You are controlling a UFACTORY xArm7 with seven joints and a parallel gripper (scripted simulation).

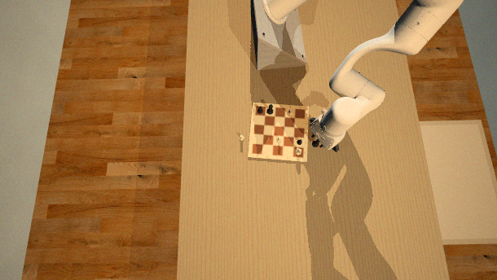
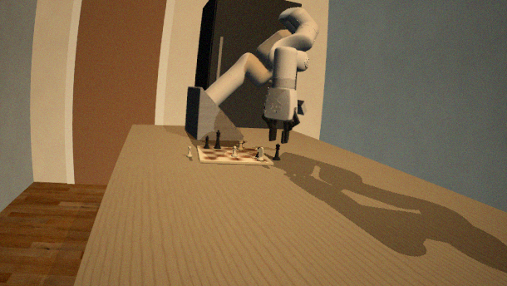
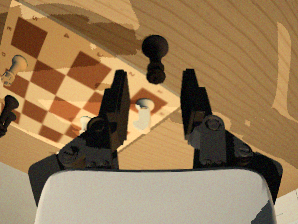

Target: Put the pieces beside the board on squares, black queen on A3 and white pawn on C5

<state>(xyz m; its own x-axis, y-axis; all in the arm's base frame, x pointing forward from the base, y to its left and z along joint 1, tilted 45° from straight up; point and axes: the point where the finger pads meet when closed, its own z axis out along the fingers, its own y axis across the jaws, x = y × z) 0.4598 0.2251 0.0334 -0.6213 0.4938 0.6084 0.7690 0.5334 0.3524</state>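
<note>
1. One black queen (image 1: 315, 143) (image 2: 277, 153) (image 3: 155, 46) stands upright beside the board (image 1: 277, 159) (image 2: 233, 162) (image 3: 90, 67), off its right edge in the top view. Long axis vertical.
2. Gripper (image 1: 324, 136) (image 2: 278, 140) (image 3: 155, 84) above it. Exterior view: queen below the fingertips, a gap between, no contact seen.
3. Wrist view: queen upper middle, its outline running up and down the frame, near the line midway between the fingers. Sideways centring looks good.
4. Pincer released, part-way apart, nothing in its grasp.
5. Judgement: the grasp turns on height. Next move probably a descent along the queen's upright axis, one finger either side, then closing.
6. Risk: a white knight (image 1: 298, 151) (image 2: 260, 154) (image 3: 144, 115) stands near, on the board's corner; a finger straying boardward might clip it.
7. White pawn (image 1: 241, 138) (image 2: 189, 152) stands off the board's left edge in the top view, well apart from the gripper. Both placements remain.
</note>
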